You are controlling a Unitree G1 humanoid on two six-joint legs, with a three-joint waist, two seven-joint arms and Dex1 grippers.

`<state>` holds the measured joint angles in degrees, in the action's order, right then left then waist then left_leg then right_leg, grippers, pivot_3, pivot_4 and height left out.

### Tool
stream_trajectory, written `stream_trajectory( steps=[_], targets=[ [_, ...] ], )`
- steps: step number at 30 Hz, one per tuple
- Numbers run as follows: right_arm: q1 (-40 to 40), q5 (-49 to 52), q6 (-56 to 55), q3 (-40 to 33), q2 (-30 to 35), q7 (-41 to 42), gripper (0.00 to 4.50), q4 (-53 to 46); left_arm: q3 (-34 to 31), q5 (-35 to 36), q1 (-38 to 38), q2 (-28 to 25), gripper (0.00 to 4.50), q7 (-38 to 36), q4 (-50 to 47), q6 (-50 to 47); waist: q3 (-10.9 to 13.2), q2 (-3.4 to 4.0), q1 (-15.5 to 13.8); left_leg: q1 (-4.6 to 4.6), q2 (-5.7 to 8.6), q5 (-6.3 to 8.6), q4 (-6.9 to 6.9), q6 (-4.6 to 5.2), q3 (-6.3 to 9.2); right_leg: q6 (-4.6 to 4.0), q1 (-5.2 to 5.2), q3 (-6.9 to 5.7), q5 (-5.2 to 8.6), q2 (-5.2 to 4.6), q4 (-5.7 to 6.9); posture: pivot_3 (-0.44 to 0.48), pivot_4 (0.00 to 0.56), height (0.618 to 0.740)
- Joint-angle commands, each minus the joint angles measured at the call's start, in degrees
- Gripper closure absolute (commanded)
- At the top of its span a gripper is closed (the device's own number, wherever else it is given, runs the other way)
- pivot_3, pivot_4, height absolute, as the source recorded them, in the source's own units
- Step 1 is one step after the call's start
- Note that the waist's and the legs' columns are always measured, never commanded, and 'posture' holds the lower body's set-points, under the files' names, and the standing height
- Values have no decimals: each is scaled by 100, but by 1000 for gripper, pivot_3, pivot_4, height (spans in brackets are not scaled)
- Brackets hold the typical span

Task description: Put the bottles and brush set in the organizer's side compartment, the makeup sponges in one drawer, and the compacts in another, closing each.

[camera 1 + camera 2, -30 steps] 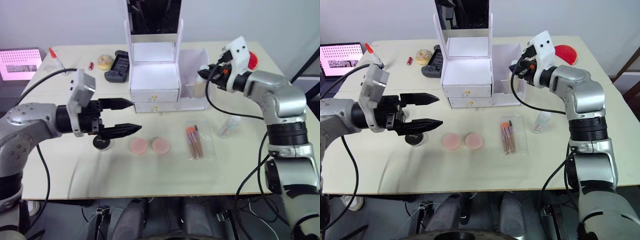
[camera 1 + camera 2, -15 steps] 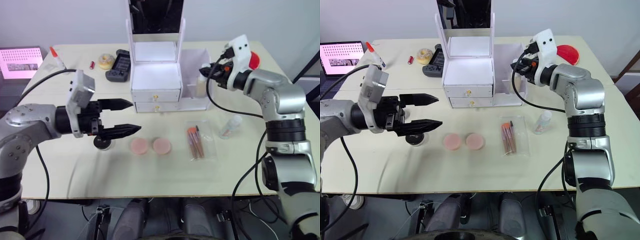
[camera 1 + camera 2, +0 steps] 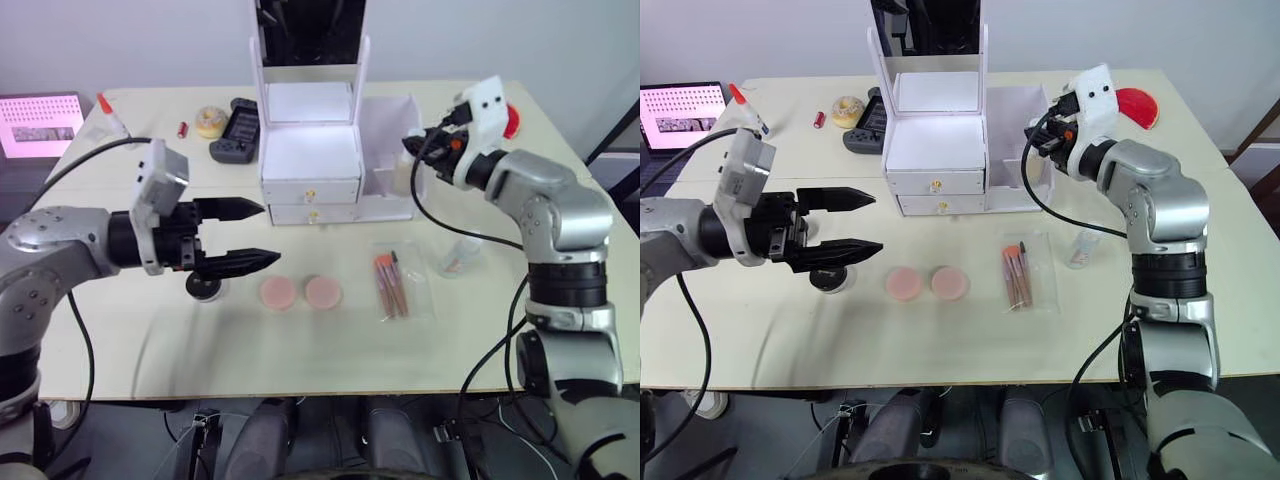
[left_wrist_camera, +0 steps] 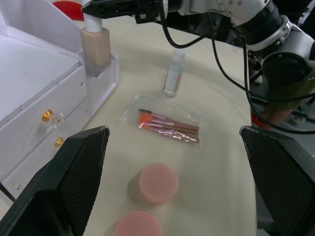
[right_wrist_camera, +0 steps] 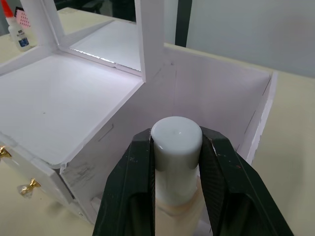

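Note:
The white organizer (image 3: 308, 150) stands mid-table with both drawers (image 3: 311, 194) shut. My right gripper (image 5: 176, 147) is shut on the white cap of a beige bottle (image 4: 96, 46), whose lower part sits inside the side compartment (image 3: 392, 125) near its front wall. A small clear bottle (image 3: 458, 255) and the bagged brush set (image 3: 391, 285) lie on the table in front of the compartment. Two pink makeup sponges (image 3: 277, 292) (image 3: 323, 292) lie side by side before the drawers. My left gripper (image 3: 272, 232) hovers open left of them, above a black compact (image 3: 205, 287).
Behind the organizer's left side lie a black gadget (image 3: 237, 128), a yellowish roll (image 3: 210, 122), a small red tube (image 3: 182, 130) and a glue bottle (image 3: 110, 110). A lit screen (image 3: 38, 125) sits at the far left and a red object (image 3: 511, 120) at the far right.
My right arm has shifted slightly to the right, still holding the beige bottle in the compartment. The left arm has stayed where it was.

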<state>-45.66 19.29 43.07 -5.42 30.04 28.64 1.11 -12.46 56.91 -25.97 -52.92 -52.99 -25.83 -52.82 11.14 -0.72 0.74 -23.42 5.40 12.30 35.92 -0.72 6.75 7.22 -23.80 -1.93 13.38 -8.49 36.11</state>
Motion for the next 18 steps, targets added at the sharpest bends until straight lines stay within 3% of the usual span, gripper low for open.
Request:
stream_trajectory(
  steps=[1,18],
  targets=[
    [61,29,-241,-118,-140,-109,3778,-342,-177,61,-45,-88,0,-53,-52,79,0,0,10,0,0,0,0,0,-2,0,-1,2,0,0,0,0,150,737],
    [-293,88,-378,-255,-347,-369,3778,-320,-150,34,-68,-72,0,-74,-19,85,3,4,12,-10,-7,0,-9,0,-14,-2,-26,14,-3,7,3,0,150,737]
  ],
)
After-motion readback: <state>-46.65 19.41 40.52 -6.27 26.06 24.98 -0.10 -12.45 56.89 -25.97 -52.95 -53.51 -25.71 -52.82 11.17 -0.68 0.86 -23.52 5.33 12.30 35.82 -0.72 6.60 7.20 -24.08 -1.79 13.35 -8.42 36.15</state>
